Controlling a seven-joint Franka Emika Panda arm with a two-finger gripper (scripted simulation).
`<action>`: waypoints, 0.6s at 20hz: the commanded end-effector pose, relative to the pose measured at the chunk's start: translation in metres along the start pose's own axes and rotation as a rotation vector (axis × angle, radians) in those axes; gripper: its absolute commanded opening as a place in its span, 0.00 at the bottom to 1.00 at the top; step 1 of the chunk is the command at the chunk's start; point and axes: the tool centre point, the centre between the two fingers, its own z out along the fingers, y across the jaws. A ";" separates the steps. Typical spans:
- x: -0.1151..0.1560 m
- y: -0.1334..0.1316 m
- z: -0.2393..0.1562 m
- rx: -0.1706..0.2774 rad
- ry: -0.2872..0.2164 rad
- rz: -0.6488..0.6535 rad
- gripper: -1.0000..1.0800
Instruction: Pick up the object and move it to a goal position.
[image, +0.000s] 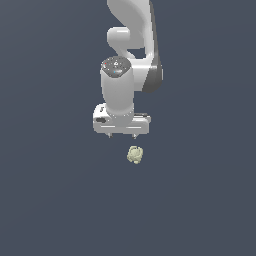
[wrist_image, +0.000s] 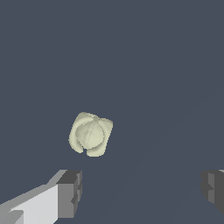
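Gripper (wrist_image: 140, 188) fingers stand wide apart, holding nothing. Centre them over the pale lumpy object (wrist_image: 91, 134), which lies offset beside one finger, then descend.

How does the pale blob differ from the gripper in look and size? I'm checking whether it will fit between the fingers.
The blob is lumpy, roundish and pale yellow-green; the gripper is boxy, white with dark grey fingers. The blob is narrower than the gap between the open fingers, so it should fit. The blob lies on the dark floor; the gripper hangs above it, not touching. In the exterior view the blob sits slightly toward that view's right of the gripper's middle.
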 end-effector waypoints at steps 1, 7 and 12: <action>0.000 0.000 0.000 0.000 0.000 0.000 0.96; 0.011 -0.010 -0.005 0.005 0.031 -0.016 0.96; 0.016 -0.014 -0.009 0.008 0.046 -0.029 0.96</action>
